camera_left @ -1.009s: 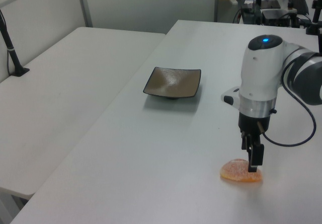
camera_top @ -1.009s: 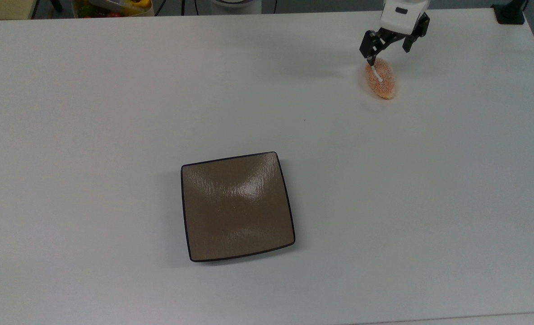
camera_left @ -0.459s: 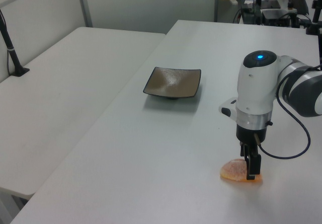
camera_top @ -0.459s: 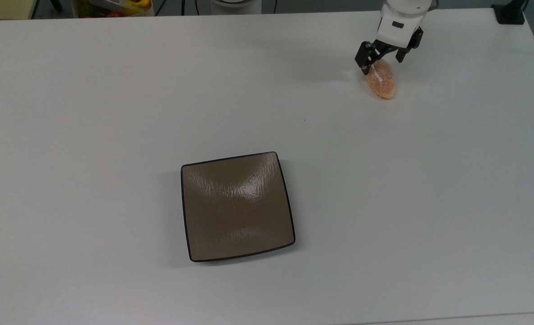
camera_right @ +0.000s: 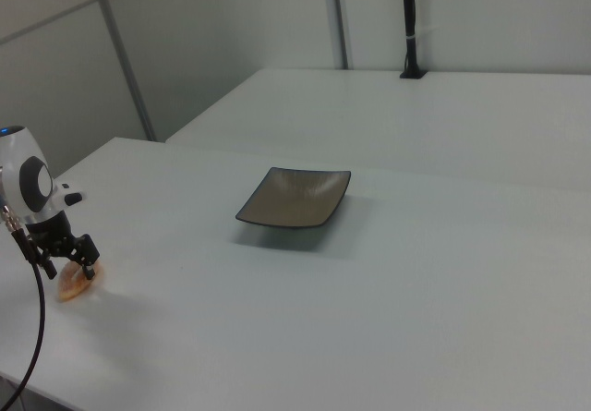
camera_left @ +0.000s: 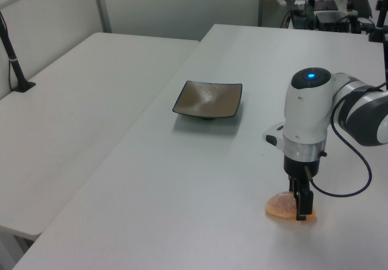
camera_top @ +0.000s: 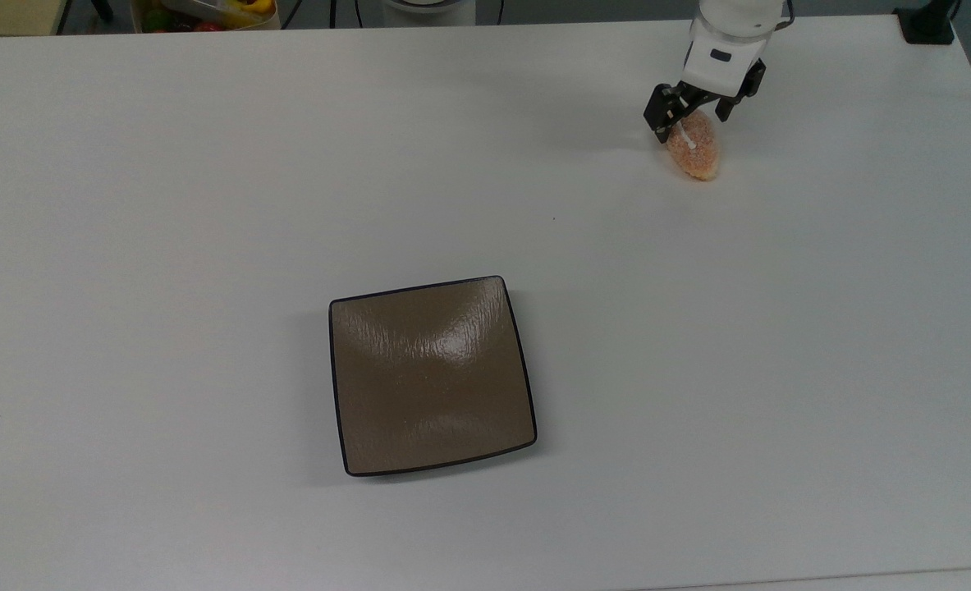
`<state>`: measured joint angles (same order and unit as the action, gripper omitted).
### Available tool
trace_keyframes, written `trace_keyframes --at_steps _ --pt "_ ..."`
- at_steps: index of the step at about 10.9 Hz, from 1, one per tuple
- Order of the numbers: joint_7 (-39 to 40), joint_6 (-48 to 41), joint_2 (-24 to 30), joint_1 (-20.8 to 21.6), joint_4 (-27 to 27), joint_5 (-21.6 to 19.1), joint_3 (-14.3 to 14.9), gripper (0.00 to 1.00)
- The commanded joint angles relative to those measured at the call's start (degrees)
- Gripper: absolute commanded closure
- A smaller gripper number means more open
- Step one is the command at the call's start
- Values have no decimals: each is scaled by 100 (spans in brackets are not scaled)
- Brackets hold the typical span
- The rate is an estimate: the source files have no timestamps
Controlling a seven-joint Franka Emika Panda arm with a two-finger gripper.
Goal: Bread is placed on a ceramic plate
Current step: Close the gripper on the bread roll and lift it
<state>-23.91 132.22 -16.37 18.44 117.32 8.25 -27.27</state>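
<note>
At the middle of the top view, a little toward seven o'clock, the ceramic plate point(camera_top: 432, 376) sat bare on the white surface point(camera_top: 206, 205), with nothing on its glossy brown face. Far off toward one o'clock of the top view, near the surface's far edge, lay the bread point(camera_top: 693, 148), flat on the surface and well apart from the plate. The tool point(camera_top: 692, 115) stood low over the roll's far end, its dark fingers point(camera_top: 657, 120) spread apart and straddling the roll, one on each long side; no finger appeared to press on it yet. In the left view the tool point(camera_left: 302, 208) reached down at five o'clock to the bread point(camera_left: 284, 205), with the plate point(camera_left: 208, 99) up toward eleven o'clock from it.

The step in hand looked to be the grasp. It would likely go best if the tool settled so the fingers sat low on the roll's sides and nearer its middle than its tip, then closed gently, since a soft, sugary roll could squash or slip out endways. A clear lift before travel would keep the pale underside from dragging.

Between roll and plate the surface was open, so nothing seemed to bar the way. At eleven o'clock of the top view, beyond the surface's edge, a container of coloured items point(camera_top: 206, 11) stood clear of the route.
</note>
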Motion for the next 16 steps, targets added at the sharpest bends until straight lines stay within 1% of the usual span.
trace_keyframes --at_steps 1,2,3,5,6,7,8,9,11,12,13,14,15,16 --pt "-175 182 -77 54 10 168 20 26" --pt "-175 182 -77 54 10 168 20 41" --pt "-167 182 -77 54 10 177 20 53" --pt "-114 147 -69 37 2 177 20 66" --pt "-105 112 -60 19 -7 177 20 69" --pt "-105 85 -25 2 -16 177 20 74" --pt "-105 76 45 -7 -33 177 29 77" --pt "-96 -89 159 -16 -68 168 46 77" --pt "35 -633 440 -139 -270 54 64 77" --pt "79 -870 572 -183 -393 19 99 77" --pt "88 -1090 704 -192 -516 -68 204 77" --pt "280 -1449 783 -192 -769 -287 414 77" --pt "638 -1975 801 -183 -1137 -576 642 76" --pt "990 -2389 802 -166 -1498 -840 975 75"
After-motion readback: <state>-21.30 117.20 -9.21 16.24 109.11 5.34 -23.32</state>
